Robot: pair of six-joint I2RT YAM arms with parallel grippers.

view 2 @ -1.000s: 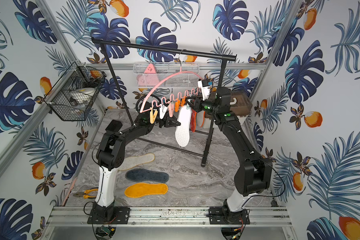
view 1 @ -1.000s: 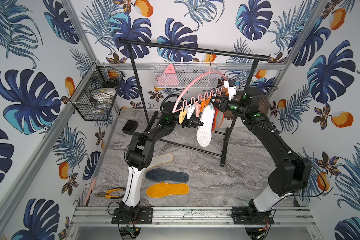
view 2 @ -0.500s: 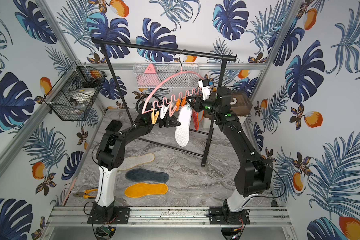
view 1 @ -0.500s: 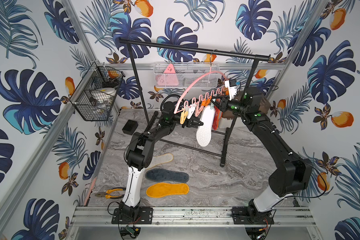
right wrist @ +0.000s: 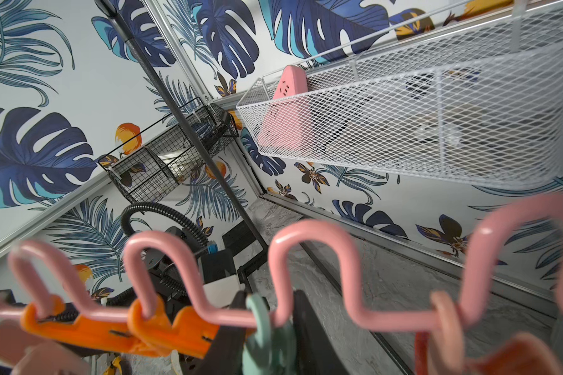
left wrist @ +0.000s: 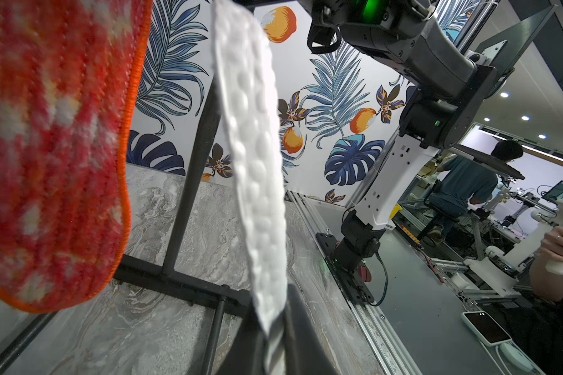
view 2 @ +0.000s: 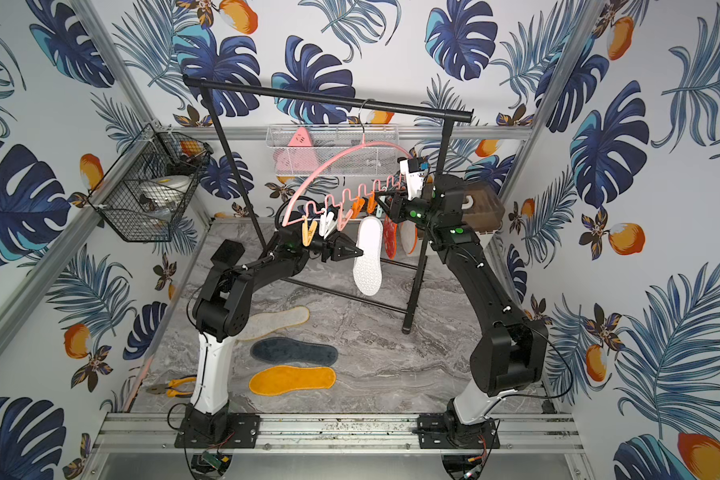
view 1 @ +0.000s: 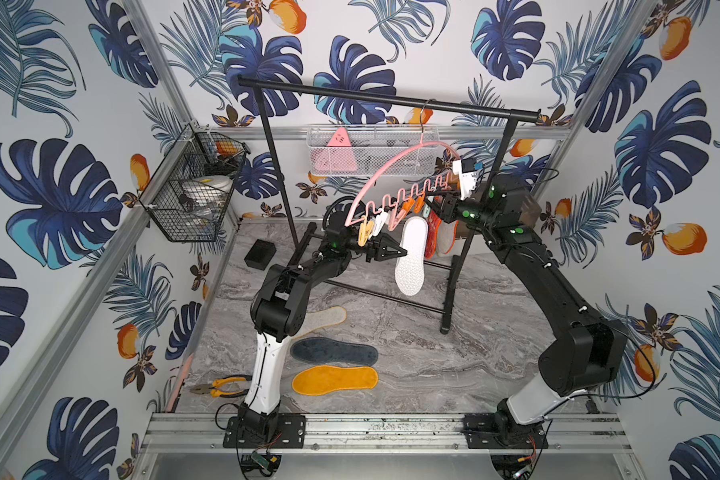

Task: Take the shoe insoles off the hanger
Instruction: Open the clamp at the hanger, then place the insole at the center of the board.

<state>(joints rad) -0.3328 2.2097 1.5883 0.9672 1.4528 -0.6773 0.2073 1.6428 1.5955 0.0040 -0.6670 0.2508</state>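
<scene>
So that the white insole [view 1: 412,255] does not drop when it comes free, the left gripper [view 1: 400,252] pinches its edge tight. At 1 o'clock from it, the right gripper [right wrist: 269,297] squeezes the mint clip [right wrist: 267,341] on the pink hanger [view 1: 391,166], I think to open it. Three insoles [view 1: 333,351] lie on the floor [view 1: 433,353] at 7 o'clock. A red insole and a grey one with orange edging hang at 2 o'clock.

We find no legible text, label, brand name, number or sign in any view. Dark specks along the aluminium base rail [view 1: 391,427] are too small to resolve as characters in both top views. The wrist views show no print either.
</scene>
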